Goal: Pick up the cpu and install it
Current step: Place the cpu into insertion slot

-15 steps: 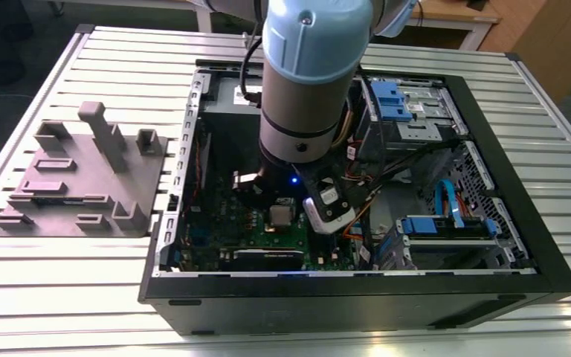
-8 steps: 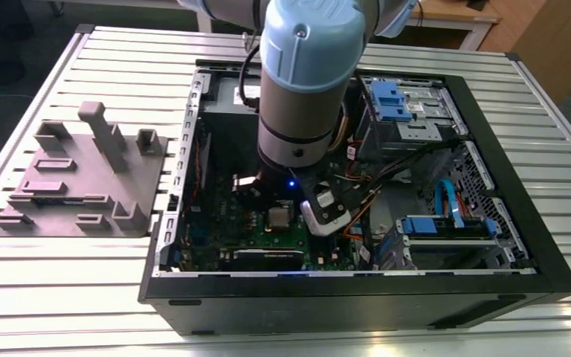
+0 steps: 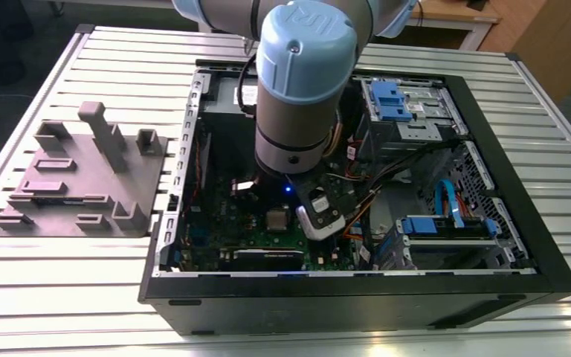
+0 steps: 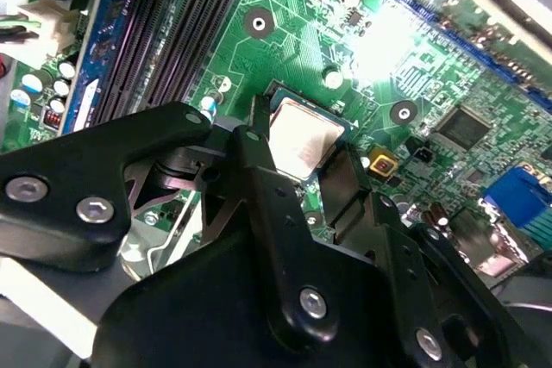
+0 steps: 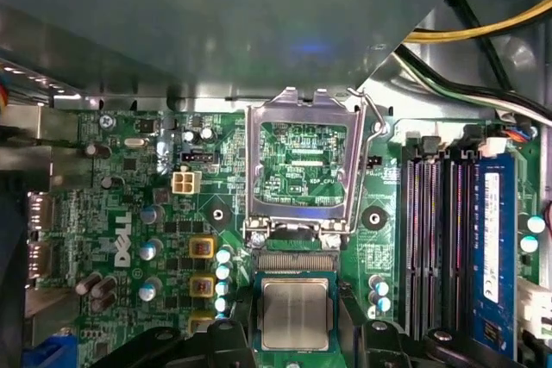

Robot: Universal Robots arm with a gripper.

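One cpu [image 5: 295,314] is in play, and both wrist views show it held just over the socket on the green motherboard [image 5: 129,213], with the gripper [image 5: 293,333] right over it. In the second wrist view the black fingers [image 4: 259,170] stand close on two opposite sides of the cpu [image 4: 302,140], at a narrow spread, holding it by its edges.

The first wrist view adds one silver hinged socket frame [image 5: 302,170], swung open and lying just beside the cpu, and one blue memory module [image 5: 492,239] beside the dark memory slots [image 5: 431,239].

The exterior view gives what the wrist cameras miss: the arm [image 3: 300,89] reaches down into one open black computer case [image 3: 365,297], which lies on its side on a slatted metal table [image 3: 87,297]. Inside the case I see the motherboard [image 3: 216,223], loose cables [image 3: 444,201] and two blue-marked drive bays [image 3: 395,100]. One grey moulded fixture [image 3: 82,178] sits near the table edge at the exterior view's left, well apart from the case.
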